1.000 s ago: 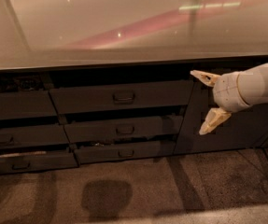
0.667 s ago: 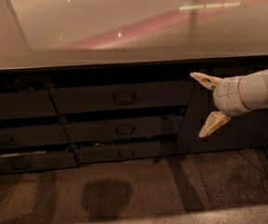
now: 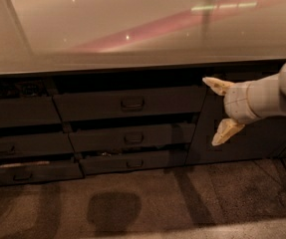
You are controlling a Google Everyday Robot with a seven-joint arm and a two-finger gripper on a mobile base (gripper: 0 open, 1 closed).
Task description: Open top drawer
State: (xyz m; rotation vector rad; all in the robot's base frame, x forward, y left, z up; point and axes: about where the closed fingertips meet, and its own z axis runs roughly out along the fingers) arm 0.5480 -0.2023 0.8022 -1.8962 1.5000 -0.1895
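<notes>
- The gripper hangs at 3 o'clock in the view, on a smooth, rounded white arm. Its two tapered cream fingers are spread wide apart, one up and one down. They hold nothing and touch nothing.
- At 6 o'clock lies a speckled brown carpet floor with a soft, rounded shadow on it.
- The top drawer sits at the centre, at 9 o'clock from the gripper and apart from it. Its flat, matte dark grey front carries a small dark bail handle in the middle, and a dark gap runs above it.
- Below it, toward 6 o'clock, are two slimmer grey fronts, the middle drawer and the bottom drawer, each with a like handle.
- At 9 o'clock stands a left column of drawers; a pale strip lies along the lowest one.
- Behind the gripper, a plain flat cabinet door has no handle.
- At 12 o'clock spreads a glossy pale countertop, reflecting a pink streak and small light spots.
</notes>
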